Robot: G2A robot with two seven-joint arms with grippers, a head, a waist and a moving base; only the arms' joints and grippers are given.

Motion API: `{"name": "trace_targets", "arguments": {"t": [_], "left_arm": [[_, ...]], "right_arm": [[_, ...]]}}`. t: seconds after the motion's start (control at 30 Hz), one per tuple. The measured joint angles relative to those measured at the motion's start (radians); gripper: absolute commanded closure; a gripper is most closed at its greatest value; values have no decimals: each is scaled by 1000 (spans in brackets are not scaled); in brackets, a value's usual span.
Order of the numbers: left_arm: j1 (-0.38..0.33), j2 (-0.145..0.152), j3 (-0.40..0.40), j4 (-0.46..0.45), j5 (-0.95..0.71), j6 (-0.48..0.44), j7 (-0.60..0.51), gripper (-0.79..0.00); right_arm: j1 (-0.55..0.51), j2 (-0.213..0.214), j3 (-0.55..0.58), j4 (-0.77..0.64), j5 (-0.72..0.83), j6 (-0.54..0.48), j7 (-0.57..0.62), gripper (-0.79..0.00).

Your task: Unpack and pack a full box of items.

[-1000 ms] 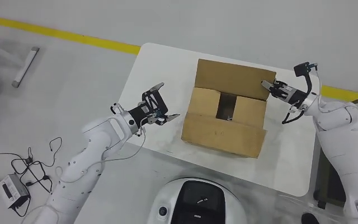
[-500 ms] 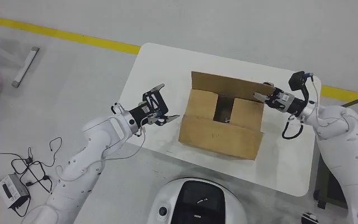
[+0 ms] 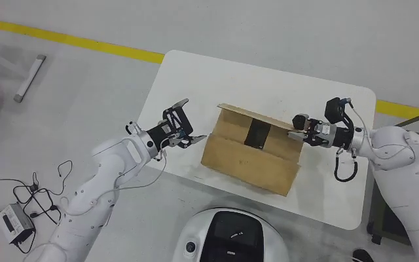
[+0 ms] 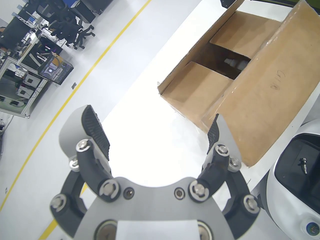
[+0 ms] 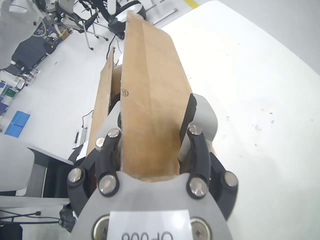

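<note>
Left gripper [image 4: 152, 116] (jaws apart) beside open box [image 4: 262, 106].

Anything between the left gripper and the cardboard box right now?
Nothing: in the top view only a narrow strip of bare table separates the open left gripper from the cardboard box.

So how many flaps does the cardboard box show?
4: the far long flap upright in the right gripper, the near long flap leaning outward, and two short flaps folded inward.
</note>
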Motion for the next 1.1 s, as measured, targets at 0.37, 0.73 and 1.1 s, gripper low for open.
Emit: {"name": "trace_targets", "arguments": {"t": [0.37,0.73,1.1], "left_arm": [[36,9,-23,4,5,-67,-31,-785],[69,14,-41,10,-5,-82,-37,-785],[108,23,-67,29,0,-119,-57,-785]], "right_arm": [[-5,30,-10,-16,206,0,54,-514],[-15,72,-105,-100,297,19,74,-385],[-3,60,-200,-28,312,82,54,0]]}}
